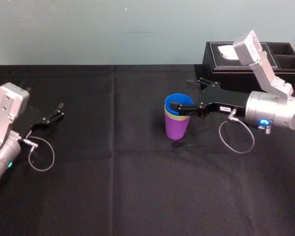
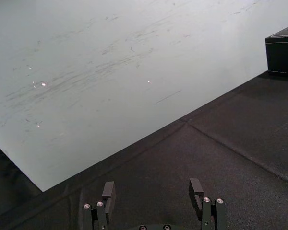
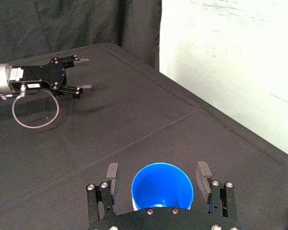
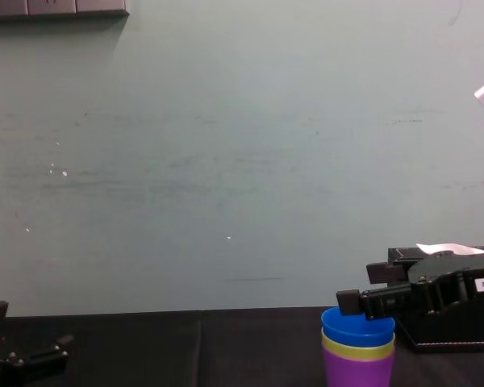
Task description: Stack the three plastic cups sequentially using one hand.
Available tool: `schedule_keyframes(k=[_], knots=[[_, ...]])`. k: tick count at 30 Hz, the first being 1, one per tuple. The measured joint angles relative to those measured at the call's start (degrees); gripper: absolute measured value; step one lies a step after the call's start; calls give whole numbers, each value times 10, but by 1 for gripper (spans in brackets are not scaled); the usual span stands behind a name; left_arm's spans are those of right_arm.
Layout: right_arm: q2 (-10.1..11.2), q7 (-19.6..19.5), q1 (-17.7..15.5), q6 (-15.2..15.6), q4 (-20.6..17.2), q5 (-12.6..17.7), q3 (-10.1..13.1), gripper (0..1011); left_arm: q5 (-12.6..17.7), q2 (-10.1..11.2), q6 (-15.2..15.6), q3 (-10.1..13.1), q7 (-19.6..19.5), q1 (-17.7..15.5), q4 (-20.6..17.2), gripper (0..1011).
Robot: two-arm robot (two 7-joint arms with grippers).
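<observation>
**A:** What is the right gripper (image 3: 157, 168) doing?

**B:** It is hanging over the blue cup (image 3: 162, 188) and pointing nearly level. Its jaws are standing apart, with one finger on each side of the rim, and neither seems to be touching the plastic.

**A:** And the cup?

**B:** It is standing upright on the black table (image 3: 134, 124).

**A:** Is anything showing farther off?

**B:** The left gripper (image 3: 84, 73) is sitting low over the table, well apart from the cup. Its jaws are also spread, and a grey cable (image 3: 34, 127) is looping beside it. A pale wall (image 3: 230, 62) is running along the table's edge, and a dark curtain (image 3: 86, 21) is hanging behind the corner.
</observation>
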Motion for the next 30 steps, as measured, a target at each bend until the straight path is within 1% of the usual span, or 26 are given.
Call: schedule_keyframes(k=[15, 22, 23, 30], knots=[[1, -1, -1, 0, -2, 0, 2, 1003, 0, 0, 0, 0, 0, 0, 0, 1011], [9, -22, -10, -2, -15, 7, 25, 1003, 0, 0, 0, 0, 0, 0, 0, 1011], [12, -28, -13, -4, -16, 9, 32, 1003, 0, 0, 0, 0, 0, 0, 0, 1011], [19, -54, -29, -15, -20, 9, 56, 1003, 0, 0, 0, 0, 0, 0, 0, 1011]])
